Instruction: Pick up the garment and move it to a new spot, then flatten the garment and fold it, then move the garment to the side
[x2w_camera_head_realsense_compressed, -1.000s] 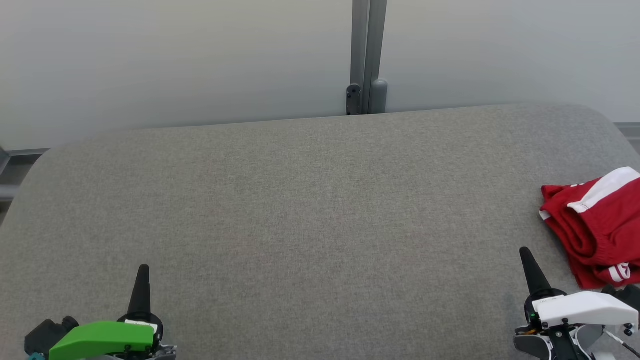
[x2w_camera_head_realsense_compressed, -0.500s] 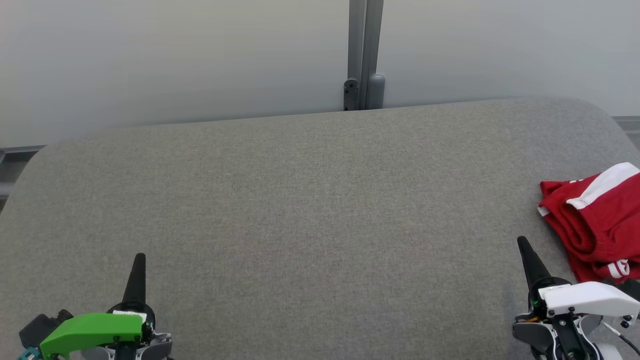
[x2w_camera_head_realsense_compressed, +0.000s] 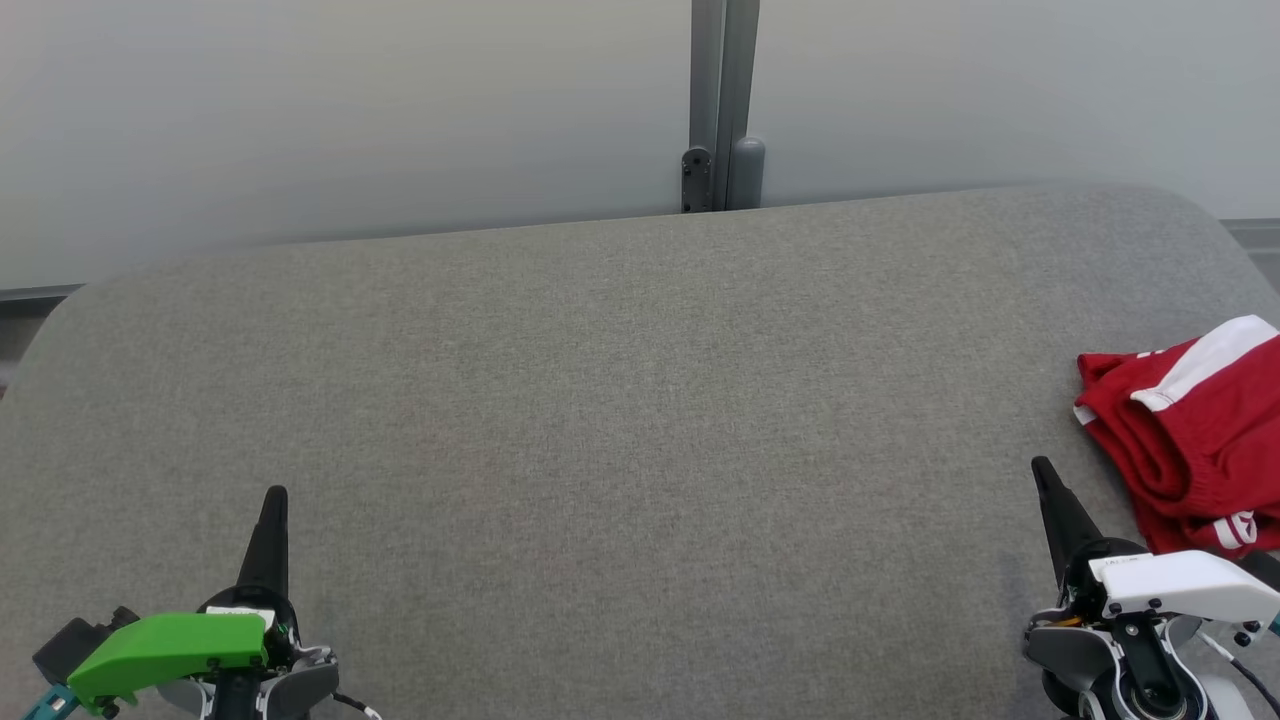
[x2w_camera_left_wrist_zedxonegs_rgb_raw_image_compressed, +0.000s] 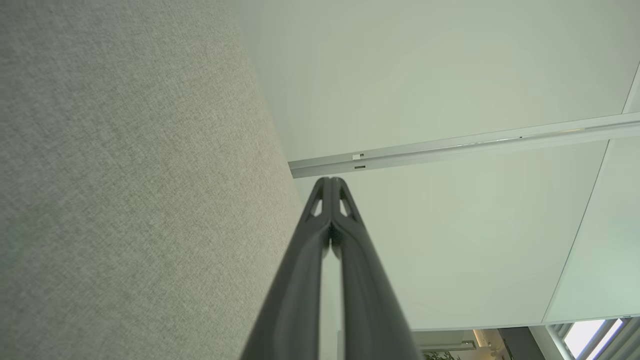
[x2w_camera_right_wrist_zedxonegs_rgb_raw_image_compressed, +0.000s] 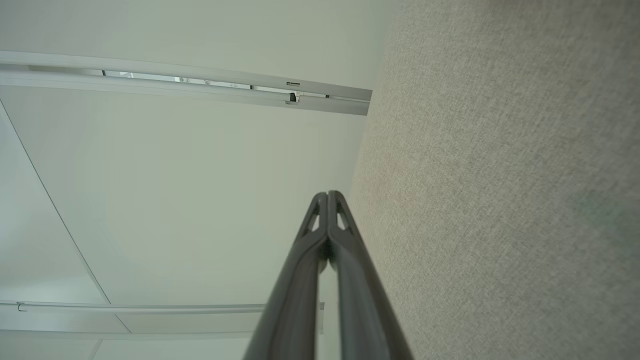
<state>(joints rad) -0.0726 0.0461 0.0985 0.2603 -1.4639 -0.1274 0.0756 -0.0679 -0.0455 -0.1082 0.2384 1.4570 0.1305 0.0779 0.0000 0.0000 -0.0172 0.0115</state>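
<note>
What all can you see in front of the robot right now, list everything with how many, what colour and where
garment: one, red with white bands, folded at the table's right edge, partly cut off by the head view's edge
table: one, grey fabric top, rounded far corners, spanning the head view
post: one, grey metal, upright behind the table's far edge, near the middle
wall panels: two, pale, behind the table on either side of the post
left gripper: one, dark fingers, green cover, lower left, shut, holding nothing
right gripper: one, dark fingers, white cover, lower right, shut, just left of the garment

left gripper (x2w_camera_head_realsense_compressed: 275, 497): fingers pressed together, nothing held | right gripper (x2w_camera_head_realsense_compressed: 1040, 468): fingers pressed together, nothing held
</note>
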